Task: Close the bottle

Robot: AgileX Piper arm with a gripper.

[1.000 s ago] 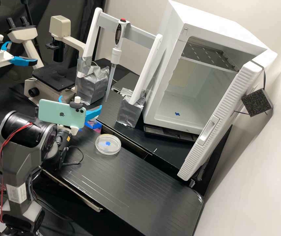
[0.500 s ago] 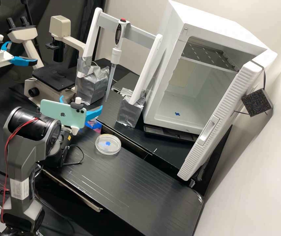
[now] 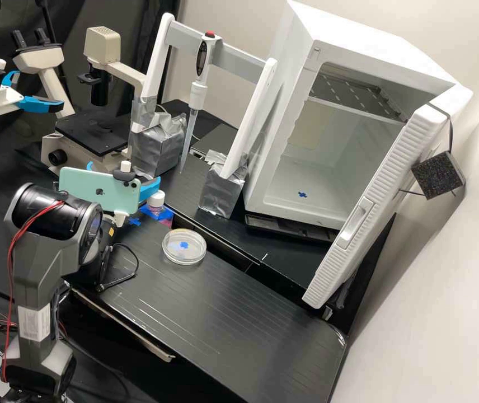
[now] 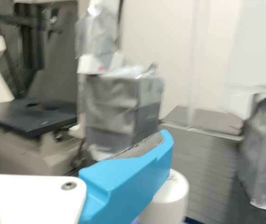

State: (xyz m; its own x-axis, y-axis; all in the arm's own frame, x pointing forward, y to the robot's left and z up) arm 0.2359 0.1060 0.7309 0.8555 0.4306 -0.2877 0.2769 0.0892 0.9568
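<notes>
My gripper (image 3: 123,174) stands open at the bench's left part in the high view, its blue fingers spread on both sides of the phone mounted on the wrist. Just beyond the nearer finger is a small bottle (image 3: 152,209) with pinkish contents, standing upright with a white cap (image 3: 156,197) on top; how tightly the cap sits I cannot tell. In the wrist view one blue finger (image 4: 128,179) partly covers the white cap (image 4: 171,195). The bottle's body is mostly hidden there.
A clear round dish (image 3: 184,247) lies on the bench near the bottle. Behind stand a microscope (image 3: 91,134), foil-wrapped blocks (image 3: 158,146) holding a frame with a pipette (image 3: 197,92), and a white open-doored cabinet (image 3: 273,112). Another arm's gripper (image 3: 38,104) is at the far left.
After a slight shift right, my gripper has moved left in the high view, away from the bottle. The white cap, hidden behind the finger before, now shows. The fingers remain spread.
</notes>
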